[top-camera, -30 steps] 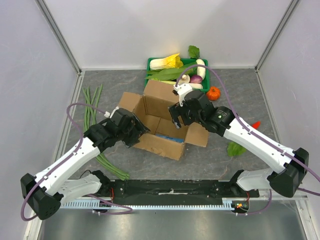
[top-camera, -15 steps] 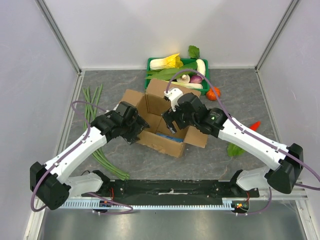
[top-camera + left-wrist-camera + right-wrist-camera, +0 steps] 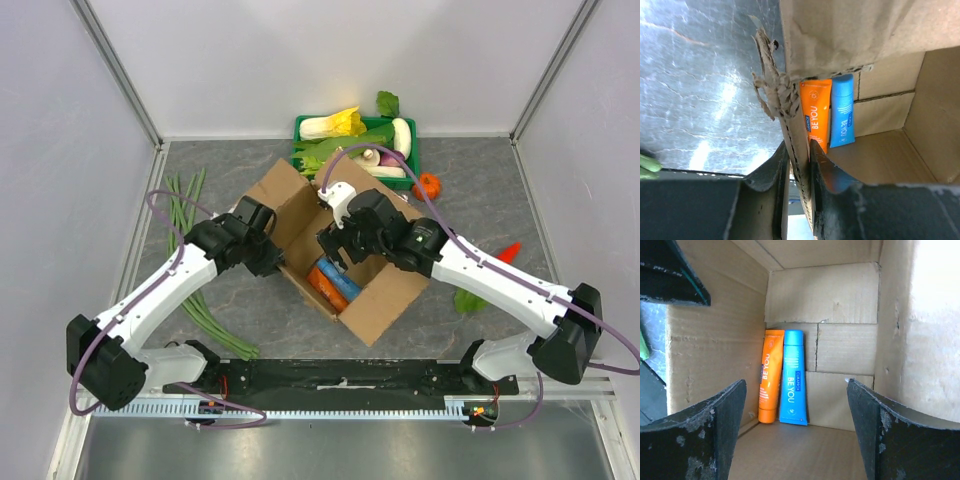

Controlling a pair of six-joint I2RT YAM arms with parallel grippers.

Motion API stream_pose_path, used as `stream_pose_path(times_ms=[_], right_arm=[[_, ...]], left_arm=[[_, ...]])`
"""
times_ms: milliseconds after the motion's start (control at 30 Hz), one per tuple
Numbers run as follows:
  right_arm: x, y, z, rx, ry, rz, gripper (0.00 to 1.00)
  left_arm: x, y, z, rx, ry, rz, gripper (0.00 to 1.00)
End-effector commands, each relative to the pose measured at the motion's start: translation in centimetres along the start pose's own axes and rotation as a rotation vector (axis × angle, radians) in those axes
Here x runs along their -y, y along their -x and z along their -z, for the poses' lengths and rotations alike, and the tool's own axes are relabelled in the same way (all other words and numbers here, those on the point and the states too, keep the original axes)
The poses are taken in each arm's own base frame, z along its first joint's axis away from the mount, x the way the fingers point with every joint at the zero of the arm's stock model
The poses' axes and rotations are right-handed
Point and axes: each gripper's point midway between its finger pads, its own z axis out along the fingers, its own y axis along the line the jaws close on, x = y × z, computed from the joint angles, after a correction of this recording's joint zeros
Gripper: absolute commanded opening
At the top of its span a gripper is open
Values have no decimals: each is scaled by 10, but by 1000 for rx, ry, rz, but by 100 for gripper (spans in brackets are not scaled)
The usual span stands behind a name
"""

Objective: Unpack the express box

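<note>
1. Grey marbled worktop lies between white walls, and two arms reach over it.
2. One express box stands in the middle of the worktop, turned diagonally, with its flaps spread outward.
3. Two tubes lie side by side and touching inside the box: one orange tube and one blue tube.
4. The left gripper is at the left wall of the box, its jaws clamped on the cardboard edge.
5. The right gripper is over the opening of the box, with its jaws wide apart and holding nothing.
6. One green tray full of vegetables stands behind the box, at the far wall.
7. A bunch of long green beans lies on the left; I cannot count them.
8. On the right lie one small orange vegetable, one red chilli and one green leaf, apart from each other.
</note>
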Motion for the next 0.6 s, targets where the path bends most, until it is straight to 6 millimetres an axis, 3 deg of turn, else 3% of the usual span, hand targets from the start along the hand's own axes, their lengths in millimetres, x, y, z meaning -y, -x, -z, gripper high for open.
stream_pose_path(times_ms=[0,133,233,367,567], right_arm=[[-13,35,4,89,33,-3,88],[-23,37,-4,88,29,-37,88],[-20,36,-13,100,-7,-67,88],[-25,48,-17,124,-1,-119,88],[-34,51,-28,142,19,-128,88]], left_arm=[[11,31,31,133,-47,-146,17],[10,47,47,200,-62,-237,16],[8,57,56,264,-97,-289,16],[20,55,65,254,-245,-356,15],[26,49,65,193,-319,-452,14]])
